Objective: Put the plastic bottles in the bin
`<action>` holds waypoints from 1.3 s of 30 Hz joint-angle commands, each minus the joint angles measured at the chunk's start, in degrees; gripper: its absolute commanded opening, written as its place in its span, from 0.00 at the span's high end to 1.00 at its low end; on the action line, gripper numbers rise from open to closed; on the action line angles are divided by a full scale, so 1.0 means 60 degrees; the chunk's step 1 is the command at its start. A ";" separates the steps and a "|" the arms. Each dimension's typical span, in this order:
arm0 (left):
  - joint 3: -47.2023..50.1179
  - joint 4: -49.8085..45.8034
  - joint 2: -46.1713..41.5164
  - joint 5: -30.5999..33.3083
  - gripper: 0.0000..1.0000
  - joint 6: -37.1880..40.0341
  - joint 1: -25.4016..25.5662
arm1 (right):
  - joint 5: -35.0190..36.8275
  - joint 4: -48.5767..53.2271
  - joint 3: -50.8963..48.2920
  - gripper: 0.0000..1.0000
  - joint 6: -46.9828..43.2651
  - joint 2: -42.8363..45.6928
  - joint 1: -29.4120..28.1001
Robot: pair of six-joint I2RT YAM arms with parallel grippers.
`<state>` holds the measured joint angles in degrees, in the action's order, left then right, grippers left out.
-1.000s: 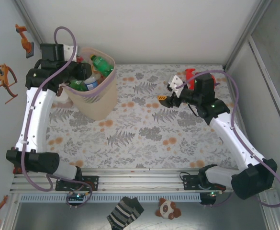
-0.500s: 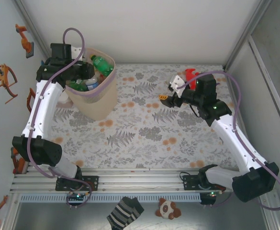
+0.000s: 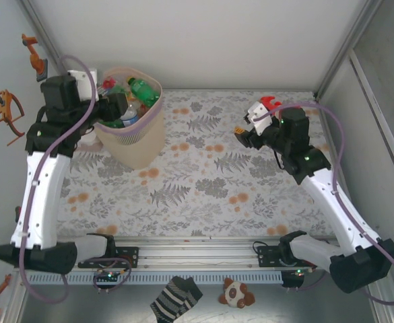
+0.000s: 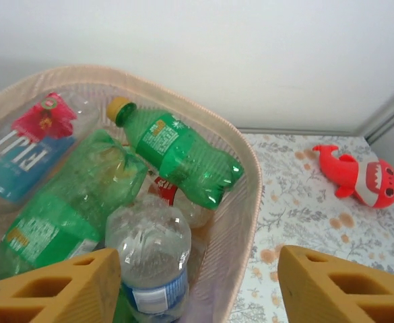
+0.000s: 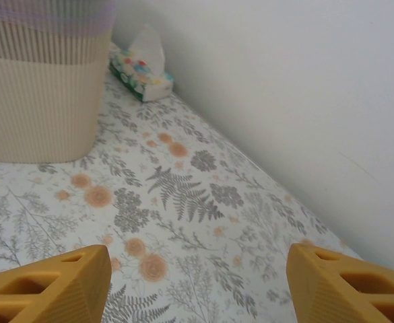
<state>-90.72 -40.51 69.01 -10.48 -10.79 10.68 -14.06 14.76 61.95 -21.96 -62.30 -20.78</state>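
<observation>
- Over the left side of the bin (image 3: 133,145) hangs the left gripper (image 3: 116,106). Its two fingers are spread wide and hold nothing.
- Inside the bin lie the plastic bottles (image 3: 143,89). A green bottle with a yellow cap (image 4: 180,155) sits on top. A clear bottle with a blue label (image 4: 149,256) lies right under the left gripper. A pink and blue Fiji bottle (image 4: 28,145) leans on the bin's wall.
- Far to the right of the bin, the right gripper (image 3: 245,129) hovers over the flowery desk (image 3: 203,188), near a red shark toy (image 3: 269,102). It is wide open too, with nothing in it.
- Every bottle I can see is in the bin, so I think the dropping step is over and the job is almost or fully done.
- Next, the left arm should lift away without bumping the bin's rim. The shark toy and the tissue box (image 5: 143,70) beside the bin should stay out.
</observation>
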 commanded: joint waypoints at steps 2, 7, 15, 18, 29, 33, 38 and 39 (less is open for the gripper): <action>0.1550 0.0617 -0.1065 0.1157 0.27 -0.0302 -0.0036 | 0.1486 0.0103 -0.0529 0.31 0.0757 0.0394 0.0012; 0.3718 0.1136 -0.2429 0.2657 0.12 -0.0596 -0.0036 | 0.3109 0.0020 -0.1346 0.30 0.1382 0.0896 0.0155; 0.7245 0.2272 -0.3954 0.5235 0.04 -0.1901 -0.0022 | 0.5460 -0.1093 -0.3760 0.06 0.2951 0.1749 0.1283; 0.8767 0.3679 -0.4220 0.5895 0.04 -0.1923 -0.0013 | 0.5447 -0.2232 -0.4766 0.04 0.3352 0.1587 0.2105; 1.1643 1.1439 -0.1177 0.5722 0.04 0.1596 -0.0135 | 0.4424 -0.8558 -0.6748 0.09 0.3702 -0.2082 0.3722; 1.2001 1.4135 0.0497 0.4283 0.04 0.1758 -0.0729 | 0.4357 -0.8427 -0.6586 0.11 0.3691 -0.2342 0.3726; 1.1807 1.5063 0.2257 0.3018 0.04 0.1672 -0.1169 | 0.3448 -1.0040 -0.7143 0.11 0.4440 -0.2617 0.3726; 1.1904 1.5595 0.2642 0.2726 0.04 0.1670 -0.1253 | 0.3336 -1.0254 -0.7079 0.11 0.4381 -0.2951 0.3726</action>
<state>-19.46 40.99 81.12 12.56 -2.20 4.05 9.23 -37.69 20.29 2.04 -77.21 1.32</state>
